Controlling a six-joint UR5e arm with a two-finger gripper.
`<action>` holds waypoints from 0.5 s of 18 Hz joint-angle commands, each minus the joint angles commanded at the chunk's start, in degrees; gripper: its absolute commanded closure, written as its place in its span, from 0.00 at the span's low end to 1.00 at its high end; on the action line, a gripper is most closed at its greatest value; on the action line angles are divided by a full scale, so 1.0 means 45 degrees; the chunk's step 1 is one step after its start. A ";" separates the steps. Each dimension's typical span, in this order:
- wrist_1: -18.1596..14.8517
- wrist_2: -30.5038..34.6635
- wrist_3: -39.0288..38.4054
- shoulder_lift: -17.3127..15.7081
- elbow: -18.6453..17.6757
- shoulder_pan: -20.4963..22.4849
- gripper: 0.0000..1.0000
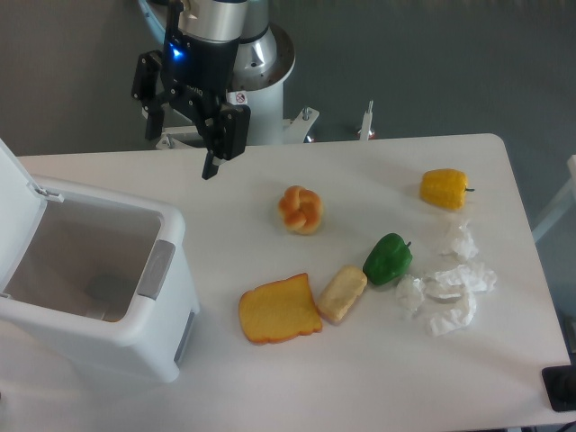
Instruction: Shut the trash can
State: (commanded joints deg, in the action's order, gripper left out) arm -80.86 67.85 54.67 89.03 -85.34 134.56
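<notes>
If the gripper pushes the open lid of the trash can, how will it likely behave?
The lid stands raised at the trash can's left edge, so it probably swings on a hinge rather than bends. It looks like thin, smooth plastic, likely light and slippery. The bin seems nearly empty, so it may slide.

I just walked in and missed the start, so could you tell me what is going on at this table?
A robot arm's gripper hangs above the table's far edge, holding nothing. The trash can at the left stands open, its lid tilted up. Toy food and crumpled paper lie untouched to the right.
</notes>
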 joint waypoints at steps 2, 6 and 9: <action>0.0058 0.0019 0.0020 -0.0020 0.0000 0.0000 0.00; 0.0293 0.0000 0.0039 -0.0020 -0.0019 0.0020 0.00; 0.0274 -0.0020 0.0000 -0.0039 -0.0059 0.0078 0.00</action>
State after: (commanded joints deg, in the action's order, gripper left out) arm -79.63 67.76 54.67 88.86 -85.61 134.91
